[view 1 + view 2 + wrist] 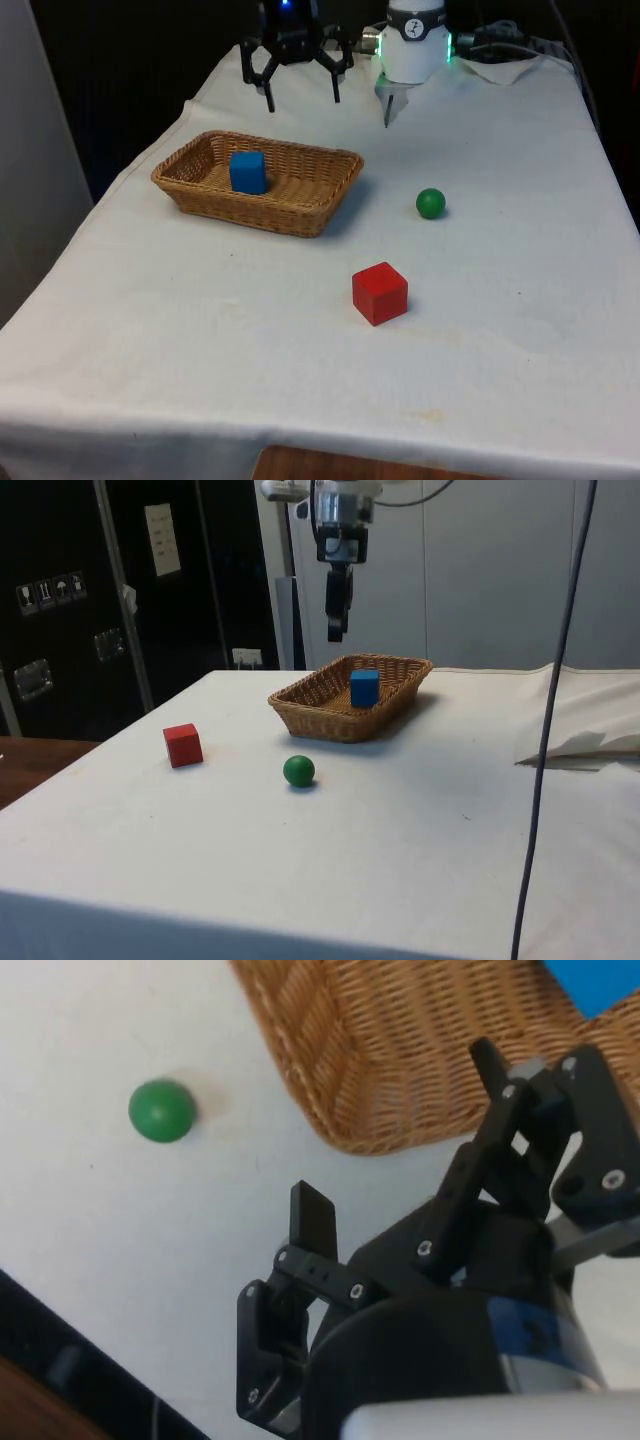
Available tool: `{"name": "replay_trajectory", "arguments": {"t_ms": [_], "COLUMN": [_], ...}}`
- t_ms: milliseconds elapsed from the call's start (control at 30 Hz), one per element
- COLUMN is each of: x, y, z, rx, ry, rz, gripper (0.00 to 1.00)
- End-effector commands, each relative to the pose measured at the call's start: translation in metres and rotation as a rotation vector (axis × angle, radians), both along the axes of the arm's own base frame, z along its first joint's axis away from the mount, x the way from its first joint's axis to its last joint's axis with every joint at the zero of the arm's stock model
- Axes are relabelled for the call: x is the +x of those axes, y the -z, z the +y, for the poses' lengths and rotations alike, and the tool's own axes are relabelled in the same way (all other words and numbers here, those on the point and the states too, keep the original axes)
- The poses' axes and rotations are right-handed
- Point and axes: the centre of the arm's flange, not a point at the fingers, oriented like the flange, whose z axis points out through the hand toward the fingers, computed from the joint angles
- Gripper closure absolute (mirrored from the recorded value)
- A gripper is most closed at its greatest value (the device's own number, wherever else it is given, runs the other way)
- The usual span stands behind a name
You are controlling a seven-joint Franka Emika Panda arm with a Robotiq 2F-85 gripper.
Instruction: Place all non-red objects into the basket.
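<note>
front cam faces robot, side cam crosswise; both share basket [300, 205].

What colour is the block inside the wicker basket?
Blue; the blue cube shows best in the front view.

In the wrist view, the blue cube [598, 982] is cut off at the picture's edge, and the basket [400, 1050] runs past it, seemingly 1 corner showing.

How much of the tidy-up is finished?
About half. Done: the blue cube sits in the basket. In hand: nothing; the gripper hangs open and empty above the table. Left: the green ball lies on the cloth, outside the basket. The red cube stays out.
</note>
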Motion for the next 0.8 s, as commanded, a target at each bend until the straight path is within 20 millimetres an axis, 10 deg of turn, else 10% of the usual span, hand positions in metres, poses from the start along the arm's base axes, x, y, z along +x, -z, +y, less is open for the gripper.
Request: {"name": "replay_trajectory", "arguments": {"t_ms": [0,767], "x": [-0.001,-0.004], "y": [-0.001,-0.021], "z": [0.002,0.047], "rx": [-0.013,-0.104], "ry": [0.002,-0.024], "rz": [0.006,0.04], "gripper": [0.0,0.0]}}
